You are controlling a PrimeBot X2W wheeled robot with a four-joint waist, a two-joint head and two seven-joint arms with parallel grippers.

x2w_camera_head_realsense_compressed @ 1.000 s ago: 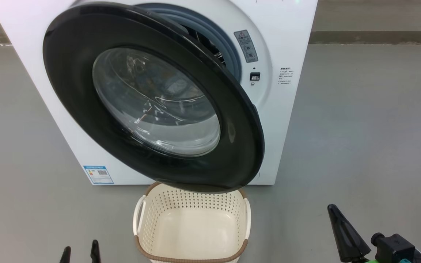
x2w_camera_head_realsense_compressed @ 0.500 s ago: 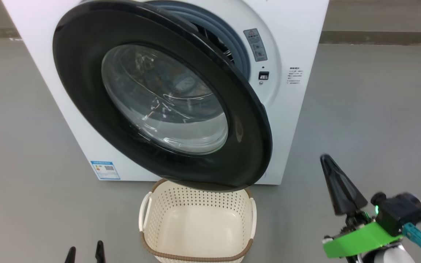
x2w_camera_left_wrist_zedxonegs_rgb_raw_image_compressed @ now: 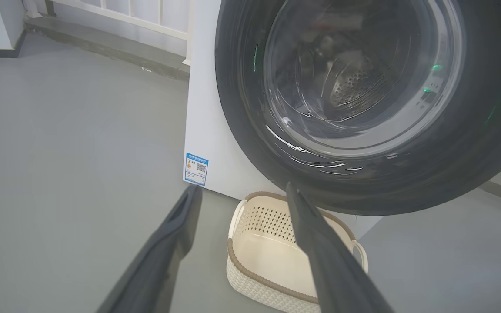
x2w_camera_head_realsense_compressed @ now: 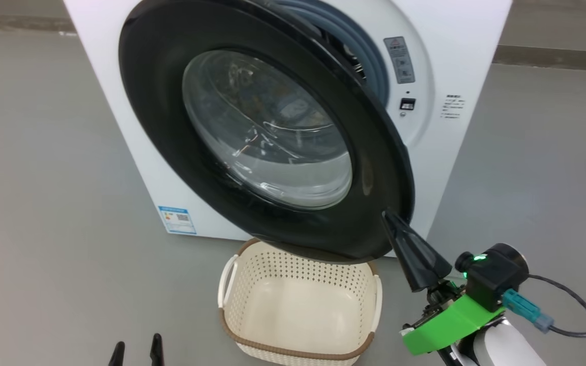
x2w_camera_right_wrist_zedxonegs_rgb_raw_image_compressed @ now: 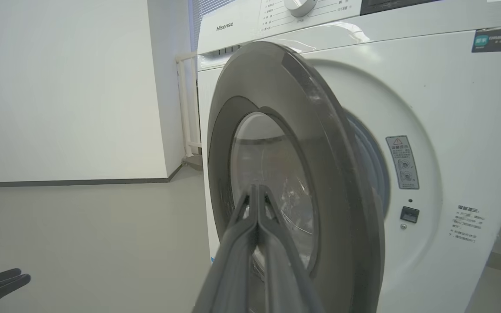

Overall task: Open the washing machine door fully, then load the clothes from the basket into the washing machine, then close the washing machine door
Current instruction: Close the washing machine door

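Item 1, on my head feed: grey floor (x2w_camera_head_realsense_compressed: 33, 168), smooth and matte, bare on both sides.
Item 2, on my right wrist feed: plain white wall (x2w_camera_right_wrist_zedxonegs_rgb_raw_image_compressed: 59, 87) with a dark skirting strip (x2w_camera_right_wrist_zedxonegs_rgb_raw_image_compressed: 68, 182) along its foot.
Item 3, on my left wrist feed: white railing (x2w_camera_left_wrist_zedxonegs_rgb_raw_image_compressed: 146, 26) of upright bars, standing on a raised grey kerb (x2w_camera_left_wrist_zedxonegs_rgb_raw_image_compressed: 102, 47).

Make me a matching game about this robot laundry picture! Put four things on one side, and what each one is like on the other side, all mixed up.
Things:
1. washing machine door
2. basket
3. left gripper
4. right gripper

States:
A. empty
B. fingers wide apart
C. fingers pressed together
D. standing ajar

Pairs: 1-D, 2-A, 3-B, 4-C
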